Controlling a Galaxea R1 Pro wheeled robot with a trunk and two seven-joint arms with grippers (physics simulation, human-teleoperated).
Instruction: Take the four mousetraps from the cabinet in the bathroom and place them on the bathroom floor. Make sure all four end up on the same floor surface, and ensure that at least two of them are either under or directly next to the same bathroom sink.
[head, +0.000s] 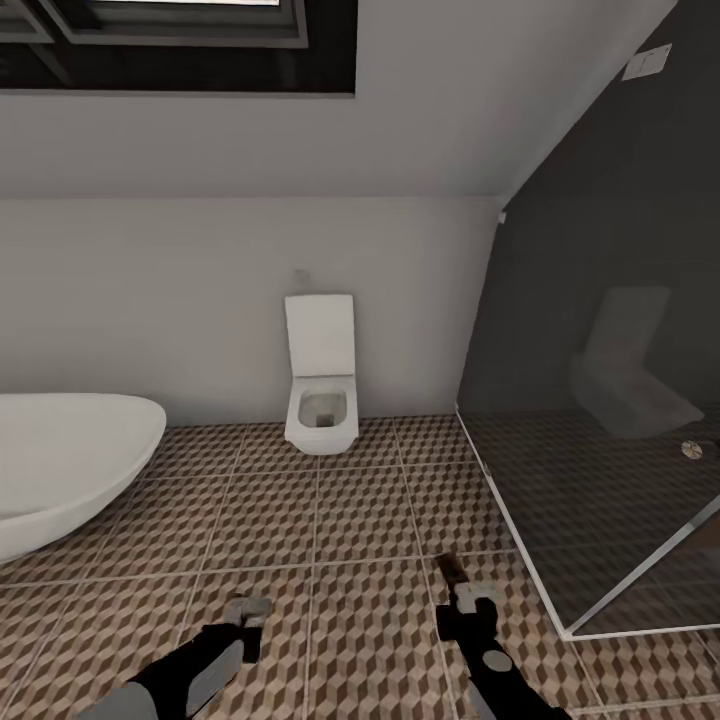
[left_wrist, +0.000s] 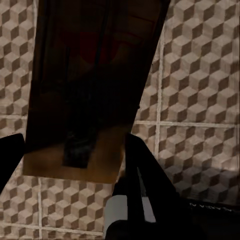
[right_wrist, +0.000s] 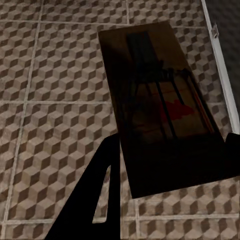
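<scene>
Both arms carrying a mousetrap across the bathroom

Head view: left claw (head: 246, 612) and right claw (head: 465, 598) low in frame over the bathroom floor (head: 330, 520), toilet (head: 321, 375) mid-frame, tub (head: 70, 460) at left. Left wrist view: claw pinching a mousetrap (left_wrist: 90, 95) by its lower edge. Right wrist view: claw pinching another mousetrap (right_wrist: 160, 105) likewise. Looks light, stiff, thin, so I'd grip the board edges, away from the wire
</scene>
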